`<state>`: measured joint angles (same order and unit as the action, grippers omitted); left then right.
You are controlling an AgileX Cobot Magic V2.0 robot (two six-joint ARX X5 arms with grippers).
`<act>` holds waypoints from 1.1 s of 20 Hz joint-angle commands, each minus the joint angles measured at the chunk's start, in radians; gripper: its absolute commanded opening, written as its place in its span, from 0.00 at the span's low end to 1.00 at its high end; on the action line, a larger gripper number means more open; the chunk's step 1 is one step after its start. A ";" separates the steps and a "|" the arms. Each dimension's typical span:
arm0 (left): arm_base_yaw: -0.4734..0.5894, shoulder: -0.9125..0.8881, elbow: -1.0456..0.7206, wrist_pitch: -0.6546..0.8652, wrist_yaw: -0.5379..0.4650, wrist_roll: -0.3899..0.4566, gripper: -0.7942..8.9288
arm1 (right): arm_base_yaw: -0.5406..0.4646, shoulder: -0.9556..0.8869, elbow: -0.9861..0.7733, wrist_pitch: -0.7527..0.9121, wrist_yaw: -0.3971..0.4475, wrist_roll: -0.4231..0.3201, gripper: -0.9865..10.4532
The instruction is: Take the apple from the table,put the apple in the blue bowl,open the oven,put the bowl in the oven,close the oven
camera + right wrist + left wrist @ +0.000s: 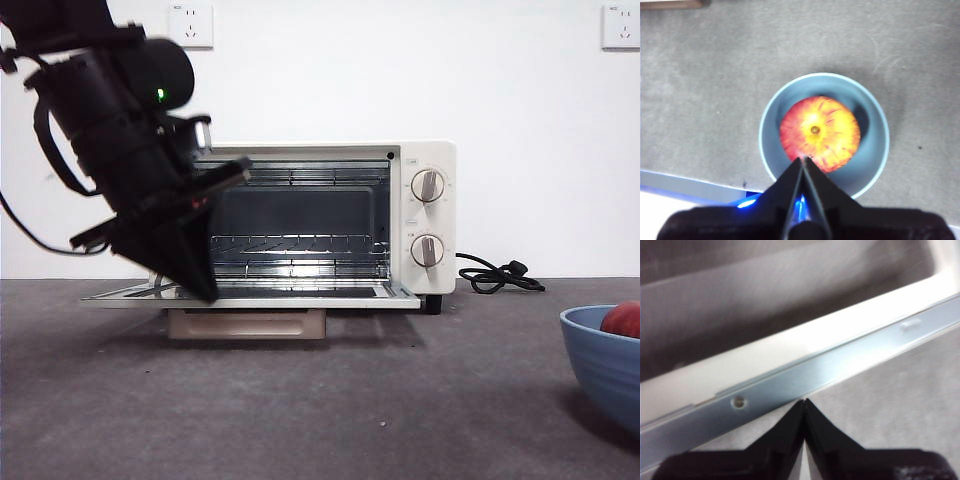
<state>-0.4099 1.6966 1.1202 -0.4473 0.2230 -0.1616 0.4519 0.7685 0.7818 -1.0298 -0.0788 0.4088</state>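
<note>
A: Counts, biggest first?
B: One surface (300,400), dark grey. One oven (420,215), cream-white, near the surface's far edge, door (250,294) dropped flat and open, wire racks showing inside. Two knobs (428,185) on its right panel, one above the other. One black cord (500,275) coiled on the surface beside the oven's right side.
A: Bowl, apple?
B: One blue bowl (824,135) towards the near right corner of the surface, cut off by the frame edge in the front view. One apple (820,132) sitting inside it, red with a yellow centre, stem end up.
A: Pincers?
B: Two. Left pincer (185,265) tilted down at the left end of the open door, jaws pressed together, gripping nothing; wrist view shows the door's metal edge strip just past the tips. Right pincer (804,162) above the bowl, jaws together, tips over the apple's near side, empty.
A: Any text?
B: Tiny marks above the knobs, too small to read. Two white wall sockets (191,25), unreadable.
</note>
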 commanded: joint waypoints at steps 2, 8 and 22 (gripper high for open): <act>-0.007 0.005 0.010 0.023 -0.014 -0.002 0.07 | 0.000 -0.001 0.003 0.000 0.009 0.008 0.08; -0.050 -0.055 0.010 -0.014 -0.014 0.010 0.07 | 0.000 -0.001 0.003 -0.019 0.073 0.037 0.08; -0.063 -0.458 0.010 -0.287 -0.066 0.121 0.07 | -0.058 0.051 0.003 -0.076 0.119 0.006 0.09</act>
<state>-0.4717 1.2385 1.1385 -0.7338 0.1589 -0.0593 0.3931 0.8185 0.7818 -1.1072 0.0444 0.4259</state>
